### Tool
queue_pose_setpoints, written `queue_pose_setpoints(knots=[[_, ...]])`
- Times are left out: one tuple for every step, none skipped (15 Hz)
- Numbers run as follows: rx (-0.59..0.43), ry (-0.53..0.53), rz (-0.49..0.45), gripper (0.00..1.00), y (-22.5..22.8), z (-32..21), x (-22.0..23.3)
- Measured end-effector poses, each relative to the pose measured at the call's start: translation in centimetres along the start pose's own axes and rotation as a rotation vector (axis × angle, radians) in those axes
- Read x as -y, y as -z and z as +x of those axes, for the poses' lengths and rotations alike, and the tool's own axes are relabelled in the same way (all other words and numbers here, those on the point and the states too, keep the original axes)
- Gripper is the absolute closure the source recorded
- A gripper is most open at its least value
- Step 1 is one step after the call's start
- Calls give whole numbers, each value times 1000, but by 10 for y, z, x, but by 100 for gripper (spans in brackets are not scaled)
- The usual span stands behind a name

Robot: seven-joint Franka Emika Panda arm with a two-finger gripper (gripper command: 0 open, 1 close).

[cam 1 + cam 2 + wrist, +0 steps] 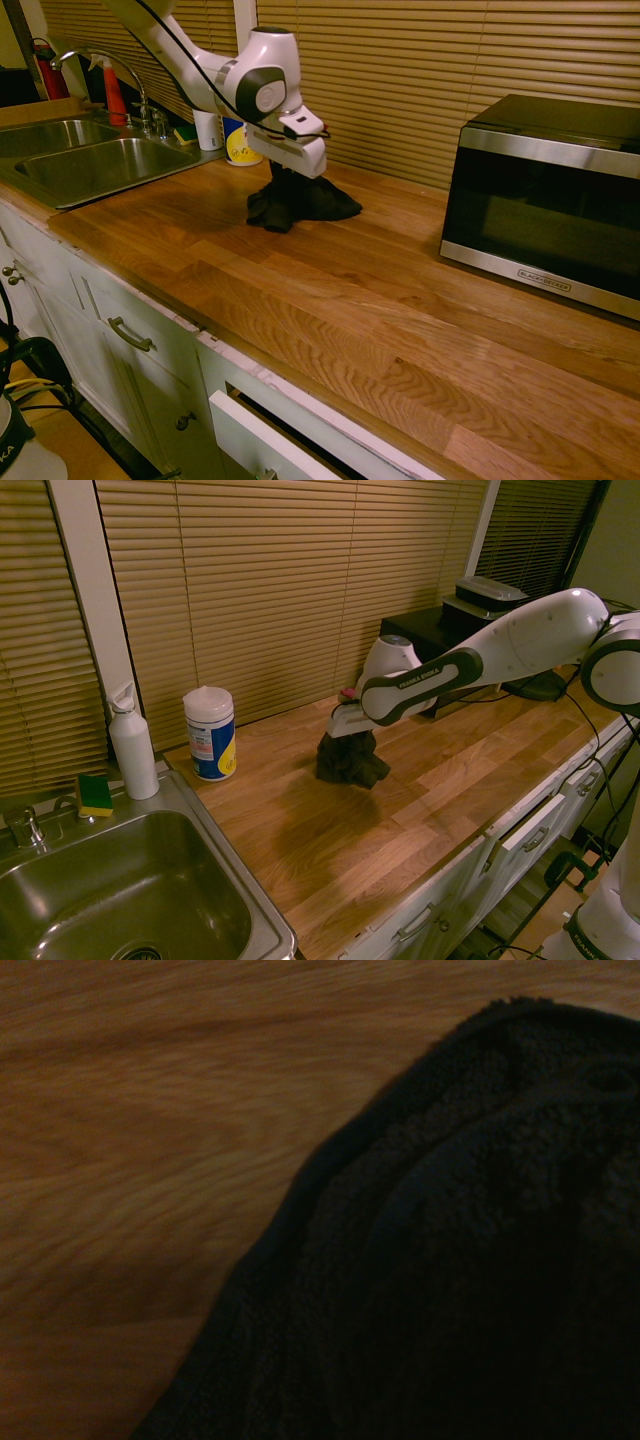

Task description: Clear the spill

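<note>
Tool clamped on dark cloth, fingers hidden in its folds.

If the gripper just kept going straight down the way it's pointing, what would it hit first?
The dark cloth bunched directly beneath the gripper, which appears shut on it; under the cloth lies the wooden countertop. No spill is visible.

A dark rumpled cloth is seen gathered up under the downward-pointing gripper of the white arm and spread on the wooden countertop, between the steel sink and the black microwave, near a wipes canister.
</note>
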State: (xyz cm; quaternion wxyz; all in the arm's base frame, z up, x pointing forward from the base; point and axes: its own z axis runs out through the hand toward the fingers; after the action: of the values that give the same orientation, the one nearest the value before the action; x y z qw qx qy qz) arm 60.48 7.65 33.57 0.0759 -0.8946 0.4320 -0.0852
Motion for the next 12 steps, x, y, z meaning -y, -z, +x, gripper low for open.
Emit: queue_pose_setpoints(knots=[[0,16,-2,100,-1,-19,11],[0,30,-6,100,-2,-37,19],[-4,45,-10,100,-3,-55,26],[-7,59,-12,100,-2,-75,31],[-8,74,-13,100,-2,-96,35],[-7,87,-16,100,0,-120,39],[-10,92,-20,100,1,-142,42],[-11,99,-21,100,3,-161,46],[-9,104,-22,100,4,-178,49],[-3,106,-26,0,6,-190,51],[2,108,-28,0,6,-198,53],[5,107,-33,0,6,-202,53]])
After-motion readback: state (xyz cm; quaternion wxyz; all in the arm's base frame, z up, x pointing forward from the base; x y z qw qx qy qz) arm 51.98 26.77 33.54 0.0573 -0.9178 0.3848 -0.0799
